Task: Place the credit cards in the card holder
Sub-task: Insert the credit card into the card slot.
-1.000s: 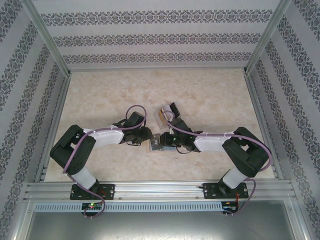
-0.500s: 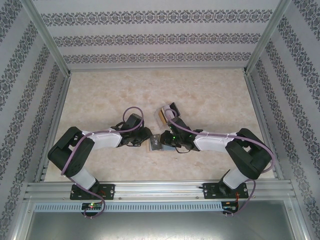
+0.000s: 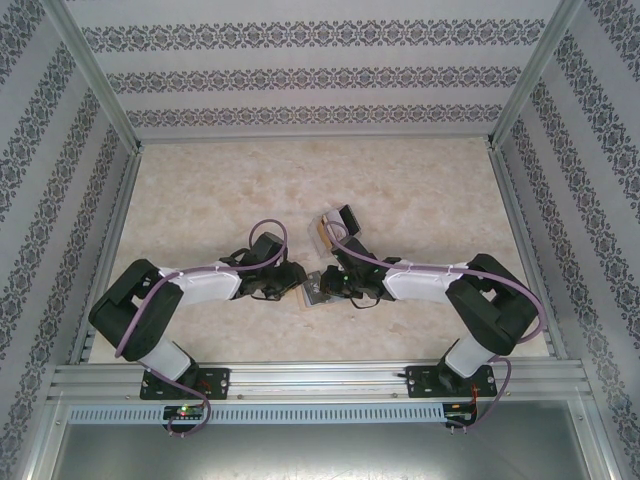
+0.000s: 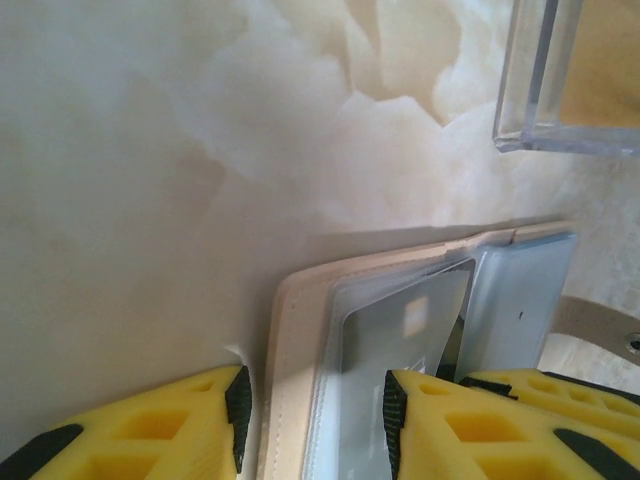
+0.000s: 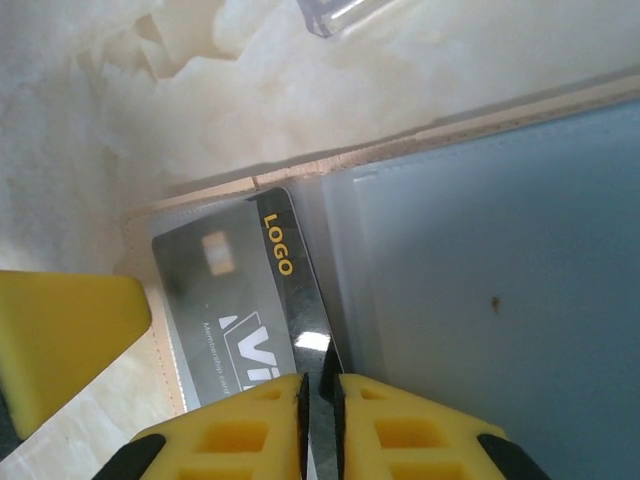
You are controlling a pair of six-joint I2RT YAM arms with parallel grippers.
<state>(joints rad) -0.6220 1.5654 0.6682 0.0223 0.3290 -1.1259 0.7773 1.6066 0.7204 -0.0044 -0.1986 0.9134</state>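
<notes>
The tan card holder (image 3: 318,291) lies open on the table between both grippers. In the right wrist view its greyish clear sleeves (image 5: 480,250) spread wide, and a black credit card (image 5: 300,290) marked "LOGO" sits partly inside the left sleeve. My right gripper (image 5: 320,385) is slightly open at that card's near edge. In the left wrist view my left gripper (image 4: 315,400) stands open astride the card holder's tan cover (image 4: 290,330), one finger on the table beside it, the other over the sleeve with the black card (image 4: 400,320). Other credit cards rest in the clear box (image 3: 325,232).
The clear plastic box (image 4: 560,80) stands just beyond the card holder, close to both wrists. The marble-patterned table (image 3: 420,190) is bounded by metal rails and patterned walls. The left gripper's yellow finger (image 5: 60,340) shows at the left of the right wrist view.
Both grippers have opened a little at the card holder, the left arm dropping lower. The holder has shifted slightly toward the near edge.
</notes>
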